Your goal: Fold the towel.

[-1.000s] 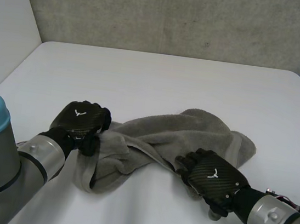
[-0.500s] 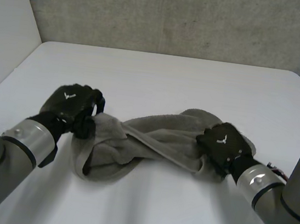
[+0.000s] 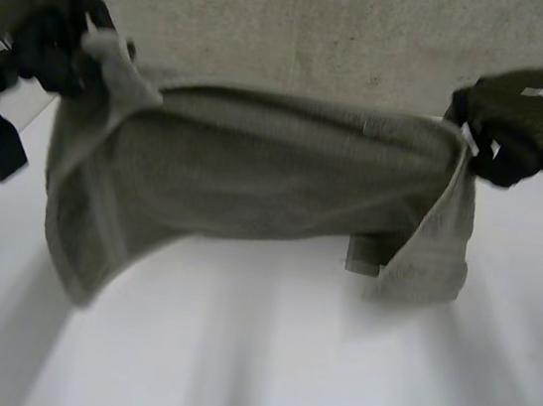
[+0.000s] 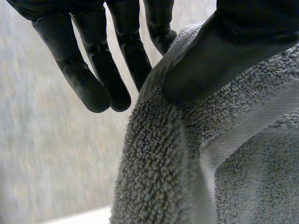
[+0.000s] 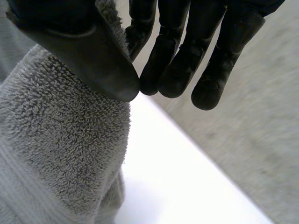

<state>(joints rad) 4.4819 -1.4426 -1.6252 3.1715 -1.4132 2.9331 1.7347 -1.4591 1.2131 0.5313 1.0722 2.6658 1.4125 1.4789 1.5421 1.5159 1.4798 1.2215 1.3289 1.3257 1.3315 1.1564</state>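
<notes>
The grey towel (image 3: 255,176) hangs stretched in the air between both hands, high above the white table (image 3: 261,362). My left hand (image 3: 44,28) pinches one top corner, and in the left wrist view its thumb (image 4: 219,56) presses the towel (image 4: 187,158) against the fingers (image 4: 117,70). My right hand (image 3: 518,120) holds the other top corner, with the thumb (image 5: 88,51) clamping the towel (image 5: 60,140) against the fingers (image 5: 182,60). The towel's lower edge sags, with a doubled flap hanging below the right hand.
A grey wall (image 3: 305,27) stands behind the table. The table's white surface lies below the hanging towel.
Both hands have risen from the table and moved far apart, lifting the crumpled towel and stretching it out in the air. The right hand closed on its corner.
</notes>
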